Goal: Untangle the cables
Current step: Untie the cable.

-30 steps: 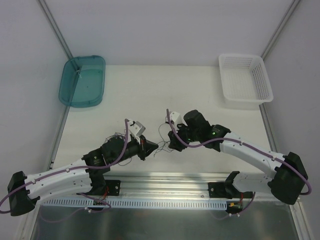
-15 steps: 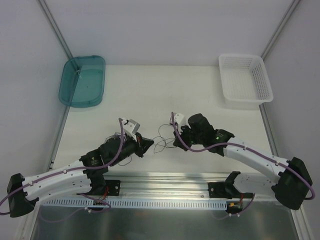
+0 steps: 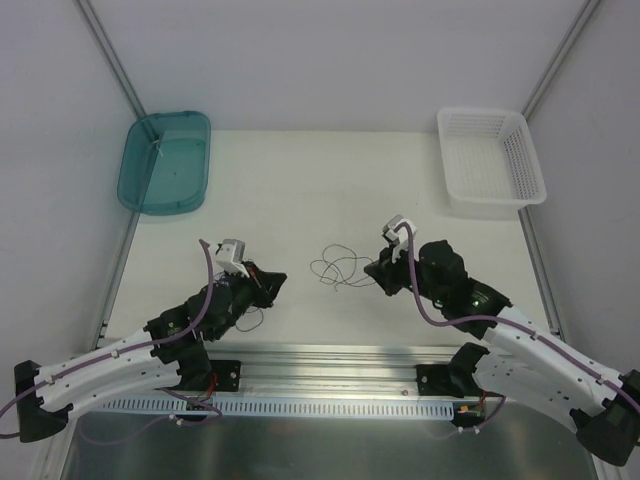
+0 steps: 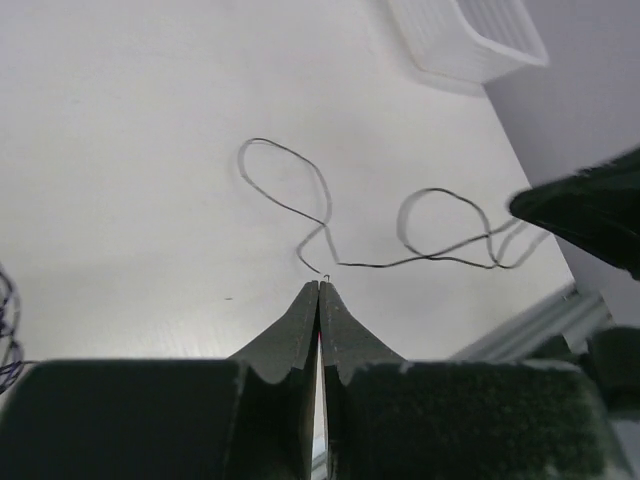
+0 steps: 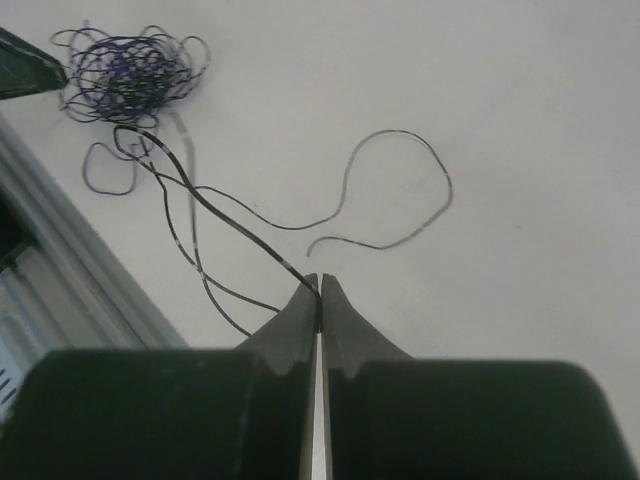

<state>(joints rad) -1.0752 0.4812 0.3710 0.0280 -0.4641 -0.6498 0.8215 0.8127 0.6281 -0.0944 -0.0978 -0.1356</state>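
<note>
The arms now stand farther apart, one strand (image 3: pixel 335 268) of the cables (image 5: pixel 125 70) drawn loose in the middle of the table. The left gripper (image 4: pixel 320 285) is closed; the right gripper (image 5: pixel 320 280) has just closed, apparently pinching that strand.

The top external camera sits above and behind the arm bases. It looks down over the whole counter (image 3: pixel 300 190) from far off, with the loose cable (image 3: pixel 335 268) mid-frame, the teal tray (image 3: pixel 130 180) beyond it to the left and the white basket (image 3: pixel 525 165) beyond it to the right. The left wrist camera rides just behind the left gripper (image 4: pixel 319 290), low and close, facing across the loose cable toward the basket. The right wrist camera, just behind the right gripper (image 5: pixel 319 285), faces back across it toward the bundle of cables (image 5: pixel 125 75). All three views share the loose cable.
</note>
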